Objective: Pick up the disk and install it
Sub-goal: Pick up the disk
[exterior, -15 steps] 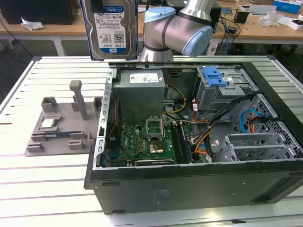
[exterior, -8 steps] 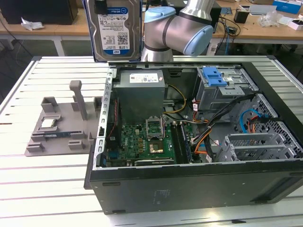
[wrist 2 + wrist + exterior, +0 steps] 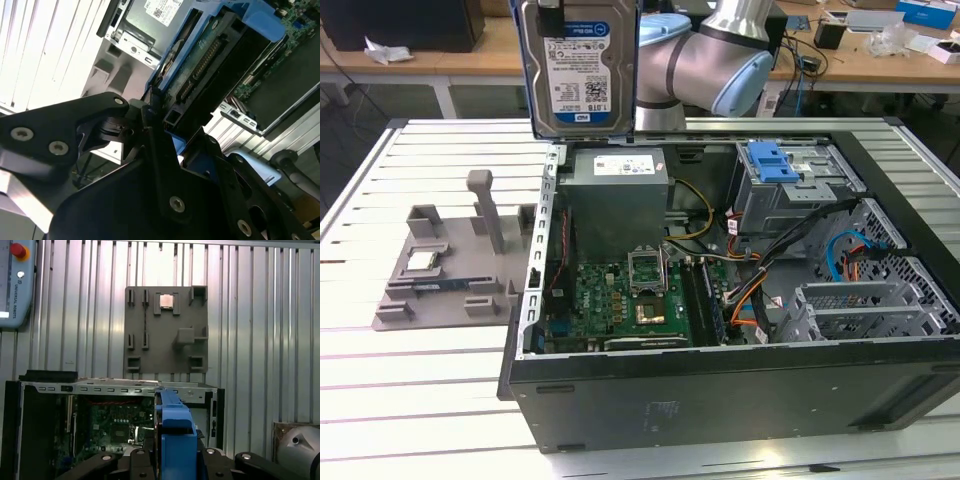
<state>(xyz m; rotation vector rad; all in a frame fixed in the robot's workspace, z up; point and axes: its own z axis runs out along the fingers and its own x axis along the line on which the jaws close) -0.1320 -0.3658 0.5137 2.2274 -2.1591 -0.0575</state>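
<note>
Holding disk [image 3: 582,70] upright, high over PSU [image 3: 617,195] at far side of open PC case [image 3: 720,400], toward exterior view's left. Gripper [image 3: 154,116] clenched on disk's top end. Prob. stiff, heavyish, shock-sensitive; best gripped by blue rails/flat faces, not connector.

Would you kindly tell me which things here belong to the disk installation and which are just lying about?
Job in hand:
- disk, held upright above the case
- tool, shut on the disk
- open computer case

Lying about:
- grey fixture beside the case, with a chip on it
- teach pendant
</note>
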